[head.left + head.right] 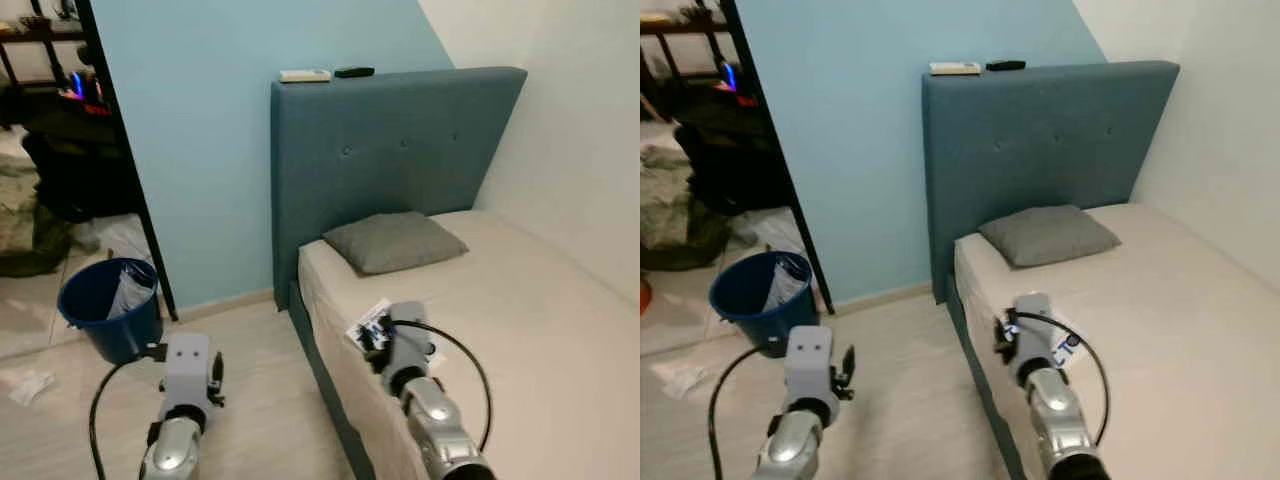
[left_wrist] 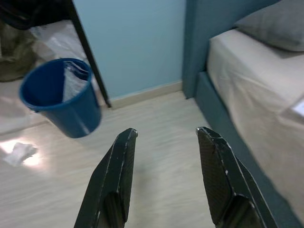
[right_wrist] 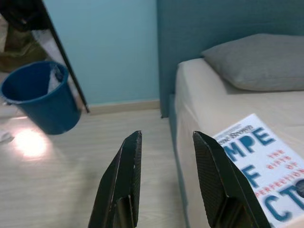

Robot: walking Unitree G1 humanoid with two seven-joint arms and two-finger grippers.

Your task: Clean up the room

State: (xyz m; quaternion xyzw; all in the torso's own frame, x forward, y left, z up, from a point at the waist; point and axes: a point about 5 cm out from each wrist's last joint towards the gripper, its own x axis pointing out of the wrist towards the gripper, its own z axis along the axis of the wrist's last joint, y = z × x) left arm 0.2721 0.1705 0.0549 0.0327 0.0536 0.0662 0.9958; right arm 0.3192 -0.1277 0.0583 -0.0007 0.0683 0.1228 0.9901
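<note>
Book (image 3: 259, 159) on the bed (image 1: 520, 300), blue bucket (image 1: 108, 305) by the wall.
Left gripper (image 2: 166, 137) and right gripper (image 3: 166, 140) hang spread, empty; the right arm half hides the book.

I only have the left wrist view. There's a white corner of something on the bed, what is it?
Observer: A book with blue lettering, lying flat on the bed near its edge.
Operator: Where's the right gripper?
Observer: It hovers open at the bed's edge, by the book.
Operator: Anything on the headboard?
Observer: A small white thing and a small black thing lie on its top.
</note>
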